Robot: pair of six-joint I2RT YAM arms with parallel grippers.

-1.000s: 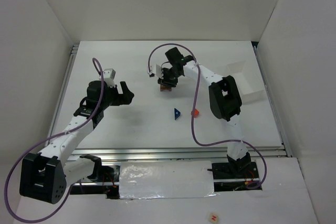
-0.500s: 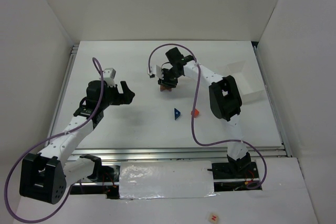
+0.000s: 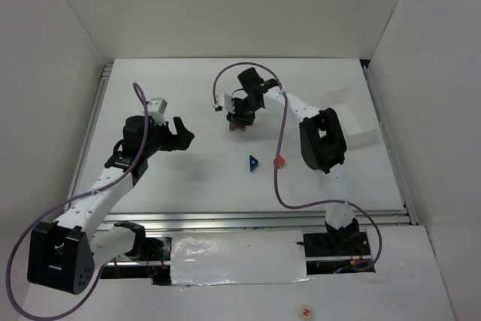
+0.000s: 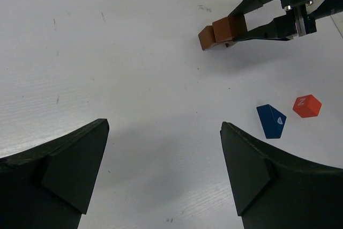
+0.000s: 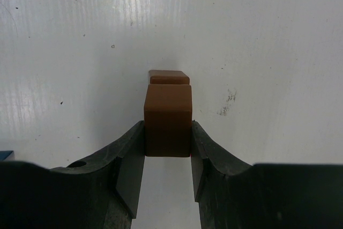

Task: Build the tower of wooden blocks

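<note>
One brown rectangular wooden block (image 5: 168,116), pinched by jaws of the right gripper (image 5: 168,132), mostly hides another brown block (image 5: 169,76); jaws of the left gripper (image 4: 165,127) gape empty.

- A second brown block (image 5: 169,77), just past the right gripper (image 5: 168,132), sits mostly hidden behind the held brown block (image 5: 168,119).
- The blue wedge (image 5: 5,155), far to that gripper's left, is cut off by the edge.

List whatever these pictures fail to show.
- Top view: right gripper covers the brown blocks; their contact unclear.
- Right wrist view: held block hides most of the second block; left edge cuts off the blue wedge.
- Top view: red cube marking too small.
</note>
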